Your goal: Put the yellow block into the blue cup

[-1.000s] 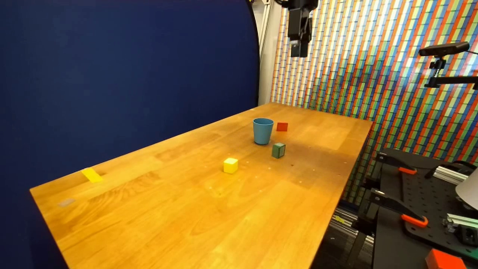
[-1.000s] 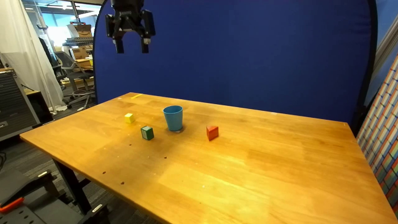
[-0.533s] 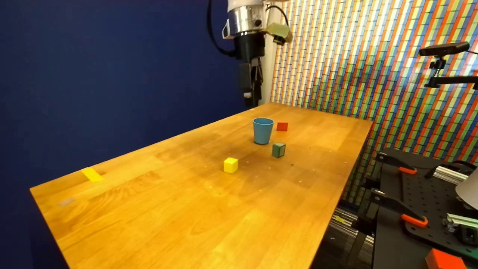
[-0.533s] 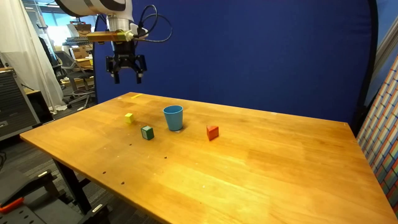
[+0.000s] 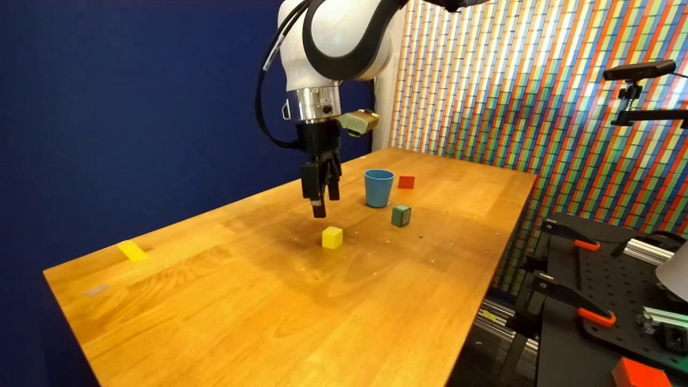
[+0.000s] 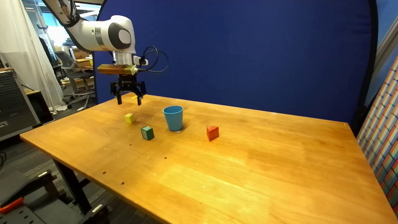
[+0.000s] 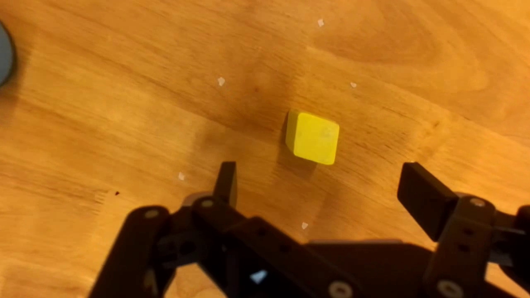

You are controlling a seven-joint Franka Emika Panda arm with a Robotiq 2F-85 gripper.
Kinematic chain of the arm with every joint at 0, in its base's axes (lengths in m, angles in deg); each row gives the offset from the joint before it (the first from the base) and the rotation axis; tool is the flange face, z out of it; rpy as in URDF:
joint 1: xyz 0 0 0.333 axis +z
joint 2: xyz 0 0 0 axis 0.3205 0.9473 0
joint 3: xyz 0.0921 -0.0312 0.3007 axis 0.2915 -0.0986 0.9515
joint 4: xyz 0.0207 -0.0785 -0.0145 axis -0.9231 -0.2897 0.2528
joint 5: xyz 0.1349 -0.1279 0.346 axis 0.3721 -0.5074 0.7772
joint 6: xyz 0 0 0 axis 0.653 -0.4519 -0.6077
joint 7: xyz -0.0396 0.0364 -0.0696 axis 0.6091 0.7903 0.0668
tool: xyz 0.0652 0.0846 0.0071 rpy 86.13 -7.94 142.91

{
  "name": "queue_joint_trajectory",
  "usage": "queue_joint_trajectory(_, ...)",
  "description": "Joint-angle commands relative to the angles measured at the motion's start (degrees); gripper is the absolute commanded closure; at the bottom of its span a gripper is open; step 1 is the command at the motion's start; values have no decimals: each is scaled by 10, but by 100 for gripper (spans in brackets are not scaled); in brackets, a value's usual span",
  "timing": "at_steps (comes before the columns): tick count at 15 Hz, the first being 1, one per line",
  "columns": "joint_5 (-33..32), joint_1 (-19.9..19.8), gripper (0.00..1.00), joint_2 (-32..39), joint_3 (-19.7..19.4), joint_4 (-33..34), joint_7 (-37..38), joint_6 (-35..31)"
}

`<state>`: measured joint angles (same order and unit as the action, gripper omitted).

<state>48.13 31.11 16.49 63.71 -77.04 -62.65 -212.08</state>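
Observation:
The yellow block [image 5: 332, 238] is a small bright cube resting on the wooden table, also seen in an exterior view [image 6: 129, 118]. In the wrist view the yellow block [image 7: 315, 138] lies centrally, just beyond the fingertips. The light-blue cup [image 5: 378, 188] stands upright on the table, apart from the block, and shows in an exterior view [image 6: 173, 118]. A curved part of the cup [image 7: 5, 53] shows at the wrist view's left edge. My gripper [image 5: 327, 207] is open and empty, pointing down above the table near the block; it also shows in the other views [image 6: 129, 103] [image 7: 319, 178].
A green block [image 6: 147, 133] sits near the cup, between the cup and the table's front edge. A red block [image 6: 212, 133] lies on the cup's other side. A yellow tape strip [image 5: 132, 251] is stuck near the table's corner. A dark blue screen [image 6: 236, 56] stands behind the table.
The arm has come down from high above the table, and the gripper is now low, close to the yellow block. The gripper stays open. The blocks and cup have not moved.

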Motion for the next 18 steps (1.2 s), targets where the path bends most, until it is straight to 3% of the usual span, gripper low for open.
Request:
queue_joint_trajectory(1,-13,18,0,48,-10,41,26,-21)
queue_joint_trajectory(7,-47,57,2,96,-35,67,83,-43)
queue_joint_trajectory(8,-51,61,26,103,-40,73,94,-44)
queue_joint_trajectory(9,-55,64,26,108,-45,77,104,-48)
queue_joint_trajectory(12,-51,67,47,102,-56,84,132,-48)
queue_joint_trajectory(13,-43,65,13,91,-56,85,147,-30)
queue_joint_trajectory(15,-17,50,9,65,-50,61,168,-32)
queue_joint_trajectory(17,-21,55,0,52,-71,40,216,-44)
queue_joint_trajectory(18,-20,54,0,51,-77,33,236,-48)
